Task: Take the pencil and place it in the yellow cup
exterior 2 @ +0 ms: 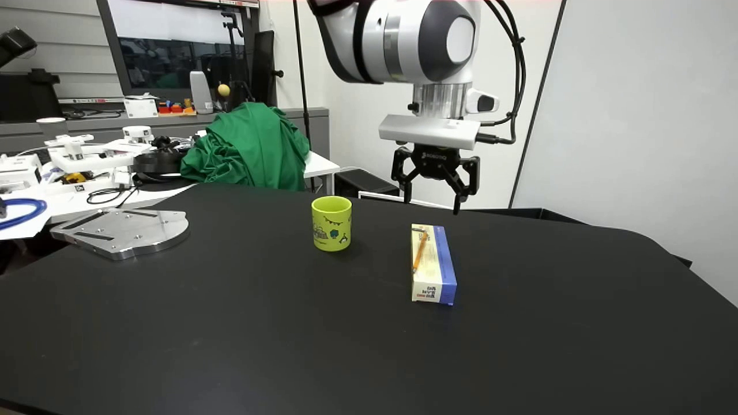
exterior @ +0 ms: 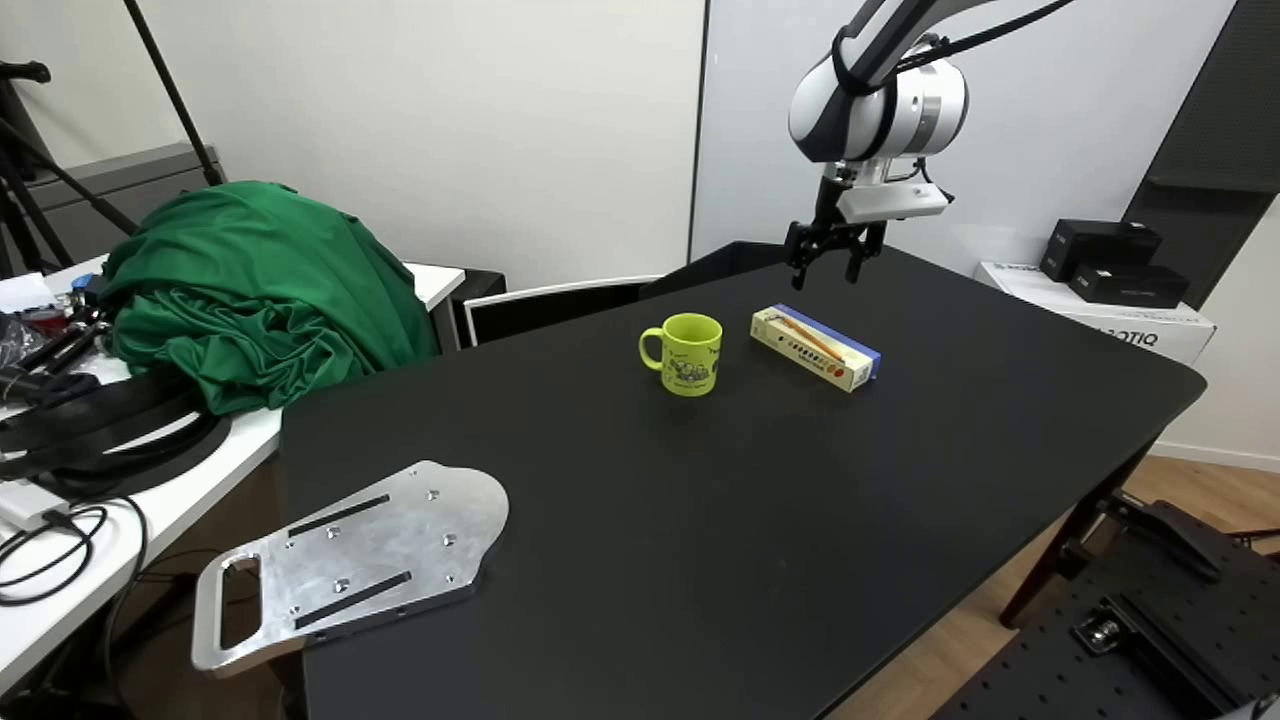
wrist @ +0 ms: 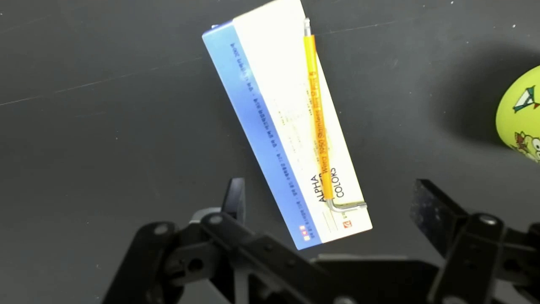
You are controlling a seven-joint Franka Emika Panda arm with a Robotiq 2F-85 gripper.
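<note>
An orange rod [exterior: 812, 340] lies on top of a yellowish box with a blue edge [exterior: 800, 352]. In the wrist view the rod [wrist: 319, 114] has metal ends, one bent like a hex key; no ordinary pencil shows. The yellow-green cup [exterior: 690, 355] stands upright beside the box, also in an exterior view [exterior 2: 331, 225]. In the wrist view the cup [wrist: 521, 120] is cut off at the right edge. My gripper [exterior 2: 432, 207] is open and empty, above the table at the box's far end. In the wrist view its spread fingers [wrist: 329, 185] frame the box's near end, not touching it.
A flat metal plate with a handle [exterior: 400, 540] lies at the black table's [exterior: 700, 560] edge. A green cloth heap [exterior: 260, 290] and cables sit on a white side table. White wall panels [exterior: 450, 130] stand behind the black table.
</note>
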